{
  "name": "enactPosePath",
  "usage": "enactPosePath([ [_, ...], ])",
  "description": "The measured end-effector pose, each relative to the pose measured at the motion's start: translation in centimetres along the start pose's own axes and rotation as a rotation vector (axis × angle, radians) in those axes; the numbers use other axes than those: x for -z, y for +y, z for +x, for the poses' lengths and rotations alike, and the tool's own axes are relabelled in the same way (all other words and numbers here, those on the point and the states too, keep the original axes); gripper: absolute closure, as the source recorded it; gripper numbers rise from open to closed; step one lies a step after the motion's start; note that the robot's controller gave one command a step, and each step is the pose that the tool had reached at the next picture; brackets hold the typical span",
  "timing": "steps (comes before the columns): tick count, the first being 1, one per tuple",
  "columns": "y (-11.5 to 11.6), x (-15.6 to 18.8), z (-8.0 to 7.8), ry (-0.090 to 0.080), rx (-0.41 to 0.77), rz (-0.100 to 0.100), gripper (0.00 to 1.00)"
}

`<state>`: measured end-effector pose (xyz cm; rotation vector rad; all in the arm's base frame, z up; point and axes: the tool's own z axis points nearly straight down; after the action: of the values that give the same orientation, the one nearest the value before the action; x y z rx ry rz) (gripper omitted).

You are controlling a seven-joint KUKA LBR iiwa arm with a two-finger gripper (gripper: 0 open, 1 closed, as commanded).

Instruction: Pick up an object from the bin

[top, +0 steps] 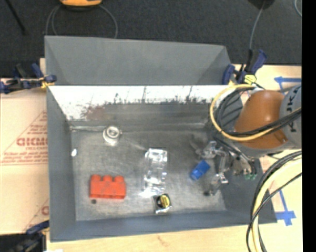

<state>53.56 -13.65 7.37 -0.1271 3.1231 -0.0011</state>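
Camera view: blue block beside claw

In the bin, a toy building brick is found at the front left. A small round cap is placed behind it, near the back wall. A plastic wrapper is set in the middle, with a small tape measure just in front of it. A small block is seen right of the wrapper, just beside the gripper, which is located at the bin's right end.
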Motion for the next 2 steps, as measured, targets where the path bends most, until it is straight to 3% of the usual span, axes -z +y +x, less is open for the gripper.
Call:
enactPosePath([
  [1,-0.1,0.2,-0.2,-0.004,0.005,0.005,1.00],
  [2,-2.5,14.1,1.0,0.005,0.166,0.004,1.00],
])
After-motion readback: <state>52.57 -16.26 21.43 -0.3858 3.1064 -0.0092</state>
